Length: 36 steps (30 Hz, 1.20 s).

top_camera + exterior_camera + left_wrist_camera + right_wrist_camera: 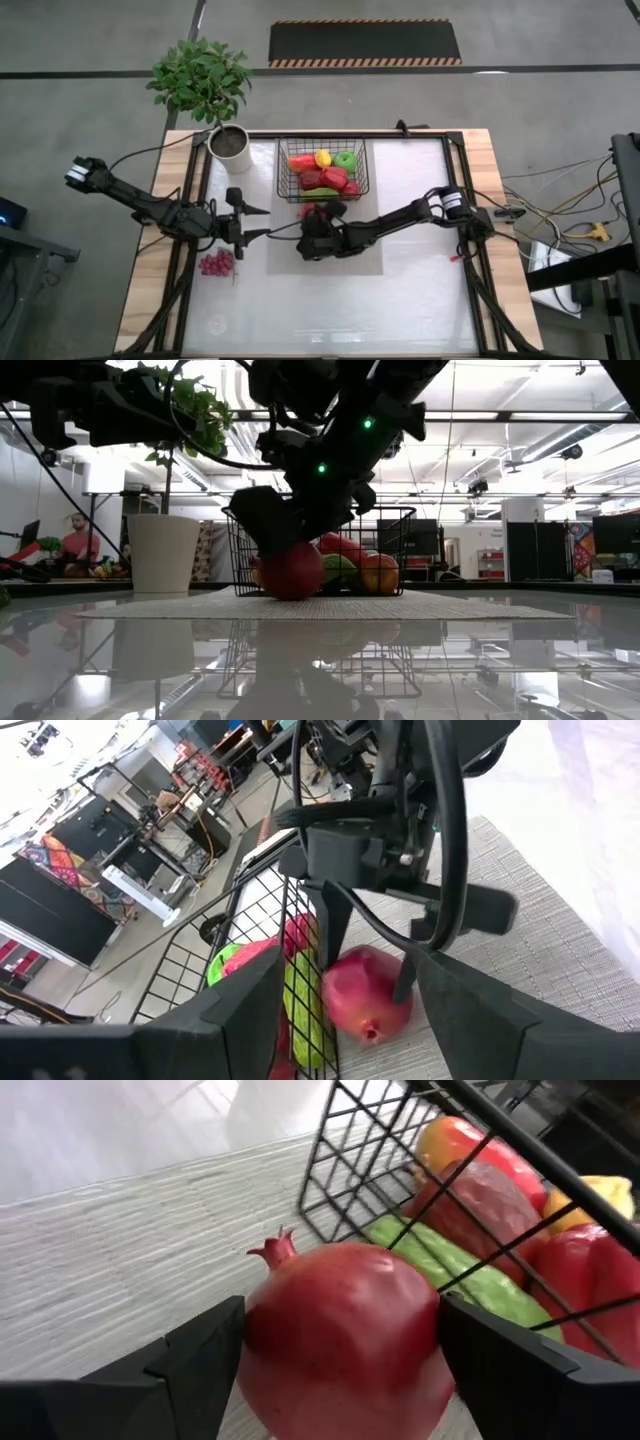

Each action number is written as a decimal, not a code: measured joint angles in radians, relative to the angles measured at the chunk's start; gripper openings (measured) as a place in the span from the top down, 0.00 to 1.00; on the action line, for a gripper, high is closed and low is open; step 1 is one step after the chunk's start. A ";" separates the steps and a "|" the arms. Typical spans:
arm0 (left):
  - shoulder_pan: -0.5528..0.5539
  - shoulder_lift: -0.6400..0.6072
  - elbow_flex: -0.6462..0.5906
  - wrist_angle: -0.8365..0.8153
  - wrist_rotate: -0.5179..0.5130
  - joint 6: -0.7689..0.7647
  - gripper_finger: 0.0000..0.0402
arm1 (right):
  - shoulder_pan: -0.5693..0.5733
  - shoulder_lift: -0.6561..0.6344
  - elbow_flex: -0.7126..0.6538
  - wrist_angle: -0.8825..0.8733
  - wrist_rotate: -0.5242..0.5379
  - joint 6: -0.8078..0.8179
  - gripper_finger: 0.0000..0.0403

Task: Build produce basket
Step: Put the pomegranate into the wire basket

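Note:
A red pomegranate [340,1340] lies on the grey woven mat [120,1270], just in front of the black wire basket [322,168]. The basket holds red, yellow and green produce [325,170]. My right gripper [318,213] is shut on the pomegranate, which also shows in the low view [293,570] and the left wrist view [365,995]. My left gripper [258,223] is open and empty, left of the mat and level with the pomegranate. Purple grapes [216,263] lie on the table near it. My right gripper pinches the pomegranate between its two fingers, one on each side of its round body [262,1350], with the crown [275,1245] pointing away from the wrist. The fingers [335,920] slant down from the table's right. The fruit's underside [293,594] is at the mat.
A white pot [230,143] with a green plant stands at the table's far left, beside the basket. The basket's near wall [400,1190] is right behind the pomegranate. Loose cables [560,215] lie off the table's right edge. A person [75,540] sits in the room beyond.

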 joint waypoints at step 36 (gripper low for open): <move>0.000 0.133 -0.011 0.014 0.000 -0.120 0.47 | -0.014 -0.099 0.000 -0.181 -0.171 -0.290 0.12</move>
